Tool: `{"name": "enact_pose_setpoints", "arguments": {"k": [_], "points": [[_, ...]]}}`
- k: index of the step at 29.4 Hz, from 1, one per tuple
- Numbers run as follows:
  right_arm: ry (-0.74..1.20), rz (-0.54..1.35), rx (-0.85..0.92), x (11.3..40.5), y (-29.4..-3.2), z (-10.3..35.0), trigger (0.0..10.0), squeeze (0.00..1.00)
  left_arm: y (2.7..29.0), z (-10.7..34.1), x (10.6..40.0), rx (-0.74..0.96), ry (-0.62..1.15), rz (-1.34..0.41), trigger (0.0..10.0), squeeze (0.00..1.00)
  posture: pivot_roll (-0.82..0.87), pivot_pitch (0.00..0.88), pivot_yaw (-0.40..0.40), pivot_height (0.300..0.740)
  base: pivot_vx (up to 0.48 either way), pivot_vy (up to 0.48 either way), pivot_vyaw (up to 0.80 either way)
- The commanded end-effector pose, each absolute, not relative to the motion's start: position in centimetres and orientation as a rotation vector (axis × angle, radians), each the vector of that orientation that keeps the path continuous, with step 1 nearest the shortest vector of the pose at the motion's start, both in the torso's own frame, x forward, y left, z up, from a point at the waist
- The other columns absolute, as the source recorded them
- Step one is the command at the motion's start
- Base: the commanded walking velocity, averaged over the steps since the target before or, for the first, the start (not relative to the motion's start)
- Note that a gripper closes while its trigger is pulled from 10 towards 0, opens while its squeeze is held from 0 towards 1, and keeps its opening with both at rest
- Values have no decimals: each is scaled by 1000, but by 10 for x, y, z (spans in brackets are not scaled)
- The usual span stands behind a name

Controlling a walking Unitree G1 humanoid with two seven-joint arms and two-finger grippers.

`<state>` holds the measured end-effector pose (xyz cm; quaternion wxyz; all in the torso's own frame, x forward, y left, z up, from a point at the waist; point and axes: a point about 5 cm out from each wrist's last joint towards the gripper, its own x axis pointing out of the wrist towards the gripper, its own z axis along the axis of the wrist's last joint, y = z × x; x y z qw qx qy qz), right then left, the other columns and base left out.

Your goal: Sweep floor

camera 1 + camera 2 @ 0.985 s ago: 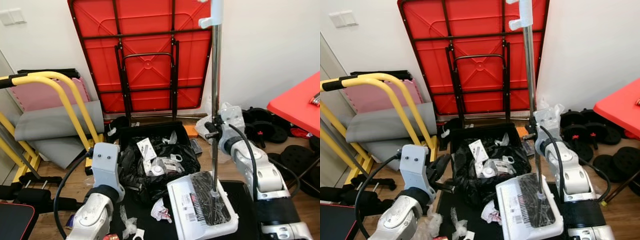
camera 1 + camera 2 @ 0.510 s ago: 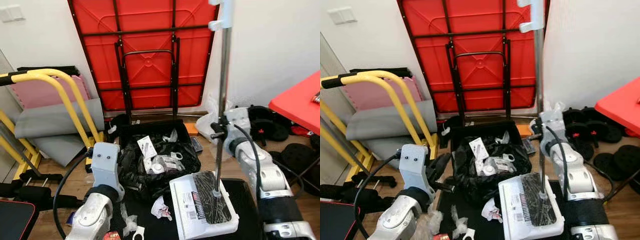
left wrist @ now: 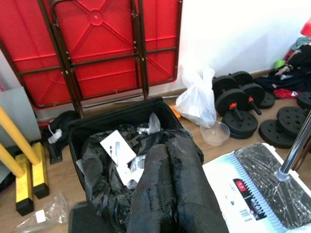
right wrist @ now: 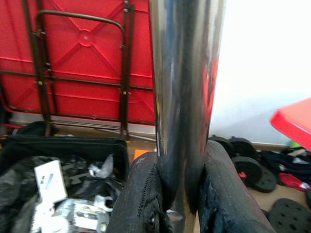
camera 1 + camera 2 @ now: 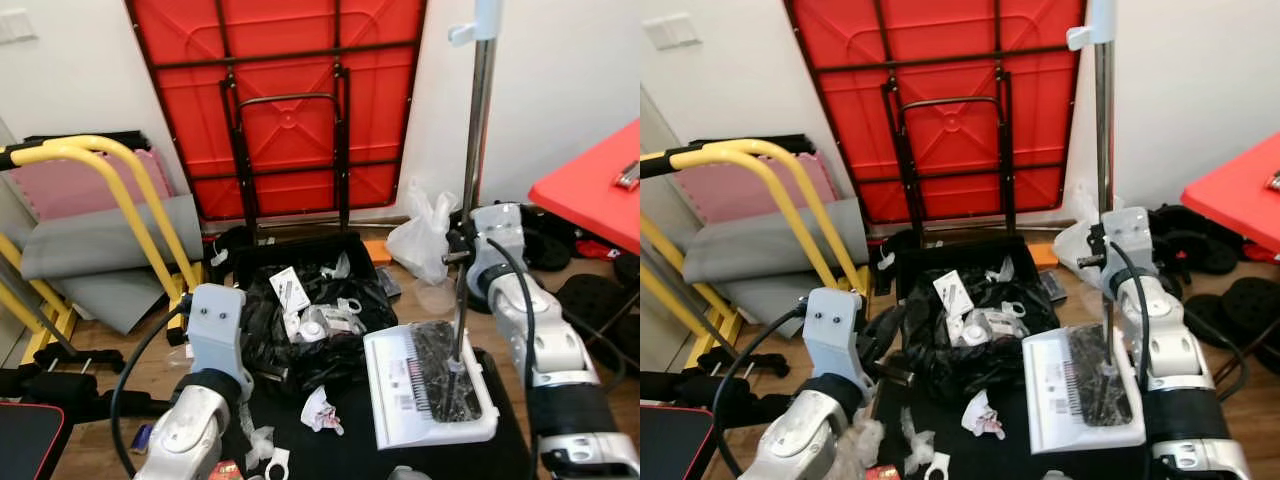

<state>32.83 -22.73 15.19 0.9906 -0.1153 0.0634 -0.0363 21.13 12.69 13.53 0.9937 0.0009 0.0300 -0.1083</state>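
- Sweeper [image 5: 432, 384]: white head with black brush side up, lying on the black mat [image 5: 350, 455] near the robot's feet, just right of the bin.
- Sweeper pole [image 5: 472, 190]: chrome, near upright, rising from the head past the top edge of the eye view.
- Right claw [image 4: 177, 194]: clamped on the pole, a black finger on either side of it, about mid-height.
- Left claw [image 3: 170, 187]: fingers pressed together, gripping nothing, hovering over the near edge of the bin.
- Crumpled paper scrap [image 5: 319, 410]: on the mat between bin and sweeper head.
- Black bin [image 5: 300, 318]: lined with a black bag, holds white packaging and cards.
- White plastic bag [image 5: 424, 235]: on the floor beyond the pole.
- Folded red desk [image 5: 280, 100]: leaning on the far wall.
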Motion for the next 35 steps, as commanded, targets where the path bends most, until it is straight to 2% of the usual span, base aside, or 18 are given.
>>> {"name": "enact_pose_setpoints", "arguments": {"k": [1, 35], "points": [[36, -98, -255, 332, -230, 170, 10000, 0, 125, 131, 211, 12, 76, -278, 10000, 0, -157, 32, 13, 650, 0, 0, 0], [-14, -174, -247, 335, -236, 169, 10000, 0, 124, 133, 208, 24, 73, -281, 10000, 0, -140, 41, 22, 580, 0, 0, 0]]}}
